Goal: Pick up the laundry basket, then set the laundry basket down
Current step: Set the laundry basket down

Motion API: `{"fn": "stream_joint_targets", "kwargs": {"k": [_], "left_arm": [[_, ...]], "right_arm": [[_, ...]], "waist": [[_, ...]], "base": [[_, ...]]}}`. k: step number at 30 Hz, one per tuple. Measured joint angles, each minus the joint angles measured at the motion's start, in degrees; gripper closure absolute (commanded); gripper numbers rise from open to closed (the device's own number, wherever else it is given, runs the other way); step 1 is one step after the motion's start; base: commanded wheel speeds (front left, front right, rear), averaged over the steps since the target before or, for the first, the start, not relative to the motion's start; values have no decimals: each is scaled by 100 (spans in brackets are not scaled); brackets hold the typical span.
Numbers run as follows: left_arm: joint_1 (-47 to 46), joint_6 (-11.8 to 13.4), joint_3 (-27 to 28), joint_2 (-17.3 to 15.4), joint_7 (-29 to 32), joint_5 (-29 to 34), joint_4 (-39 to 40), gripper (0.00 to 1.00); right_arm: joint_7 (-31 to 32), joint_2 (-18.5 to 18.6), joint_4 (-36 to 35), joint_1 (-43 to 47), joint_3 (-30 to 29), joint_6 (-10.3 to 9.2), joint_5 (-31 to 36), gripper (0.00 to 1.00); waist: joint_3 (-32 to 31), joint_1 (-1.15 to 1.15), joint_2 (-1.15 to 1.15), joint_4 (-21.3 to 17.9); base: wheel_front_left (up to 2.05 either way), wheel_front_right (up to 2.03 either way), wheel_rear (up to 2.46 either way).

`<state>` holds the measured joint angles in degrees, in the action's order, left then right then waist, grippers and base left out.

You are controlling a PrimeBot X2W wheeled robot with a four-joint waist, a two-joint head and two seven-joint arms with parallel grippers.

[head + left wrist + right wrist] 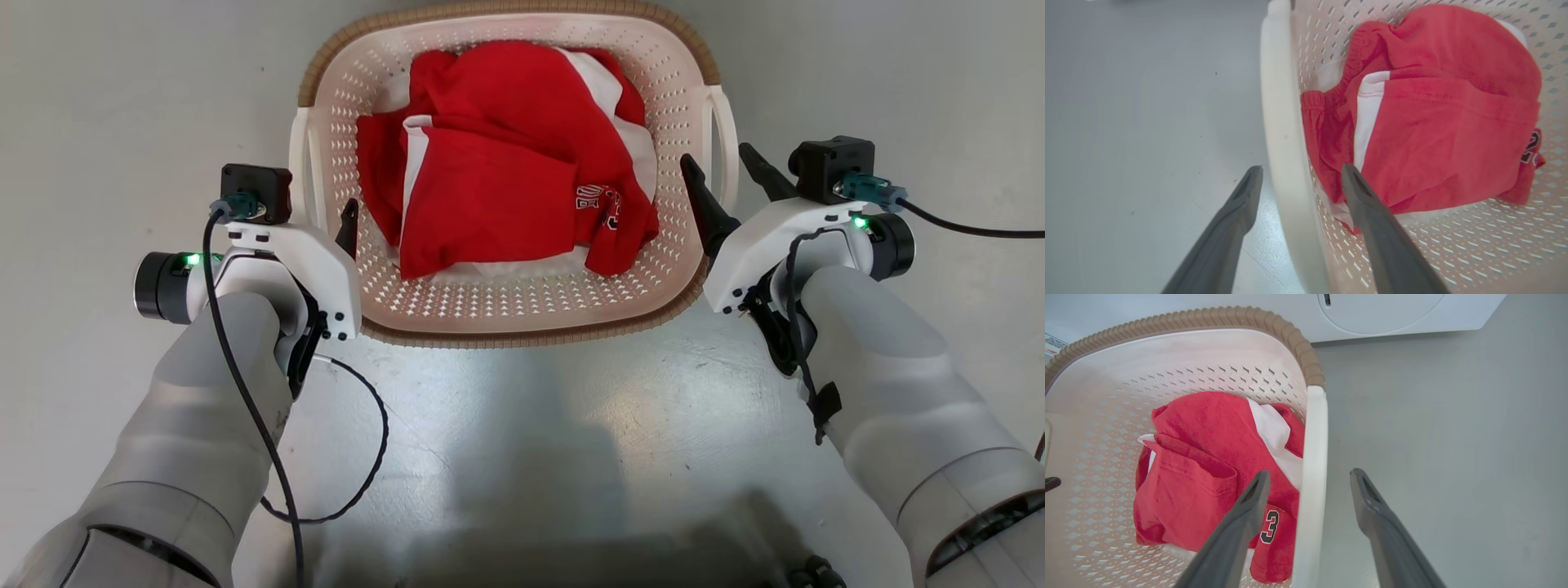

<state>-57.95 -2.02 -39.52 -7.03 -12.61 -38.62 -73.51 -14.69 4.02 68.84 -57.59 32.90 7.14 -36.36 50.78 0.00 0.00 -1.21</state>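
A white washing machine (1392, 310) stands on the grey floor (522, 425) beyond the tips of the right gripper (1310, 473), past the far end of the laundry basket (522, 298). The basket appears to rest on the floor between the two grippers, its short sides facing them. It is perforated plastic with a brown woven-look rim, so it should be stiff and light. The smooth plastic may slip in a weak pinch, and the thin walls could flex if only one side were lifted.

Inside it lies a loose heap of red and white clothing (506, 188), soft and light, and unlikely to shift much if the basket is kept level.

The best holds look to be the white side handles. The left handle (1280, 122) runs between the fingers of the left gripper (1302, 170), which is spread wide, one finger inside the basket and one outside. The right handle (1312, 457) sits the same way in the right gripper, also spread and not clamped.

Nothing blocks either handle. A black cable (359, 474) loops behind the left wrist, clear of the basket.
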Motion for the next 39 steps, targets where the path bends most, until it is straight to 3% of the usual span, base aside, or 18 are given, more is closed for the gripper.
{"fn": "stream_joint_targets", "kwargs": {"k": [16, 21, 25, 28, 39], "left_arm": [[604, 34, 101, 68, -160, -172, -4, 0], [1034, 59, 253, -26, -175, -51, 647, 0], [1566, 334, 605, -104, -188, 140, 1337, 0], [2081, 397, 900, -102, -201, 346, 1753, 0], [3526, 394, 2040, -23, -202, 966, 2853, 0]], "right_arm": [[0, 2, -588, 804, -886, 1, 884, 0], [1, 10, -910, 1284, -1363, 1, 1281, 0], [4, 7, -1133, 1723, -1759, 1, 1630, 0], [5, 12, -1333, 2098, -2094, 1, 1883, 0], [5, -23, -2138, 3194, -2724, 1, 2532, 0]], "waist": [[-1045, 0, 0, 14], [-1621, 0, 0, 32], [-2126, 0, 0, 51], [-2520, 0, 0, 69], [-3843, 0, 0, 124]], "base": [[0, 0, 0], [0, 0, 0], [0, 0, 0], [0, 0, 0], [0, 0, 0]]}}
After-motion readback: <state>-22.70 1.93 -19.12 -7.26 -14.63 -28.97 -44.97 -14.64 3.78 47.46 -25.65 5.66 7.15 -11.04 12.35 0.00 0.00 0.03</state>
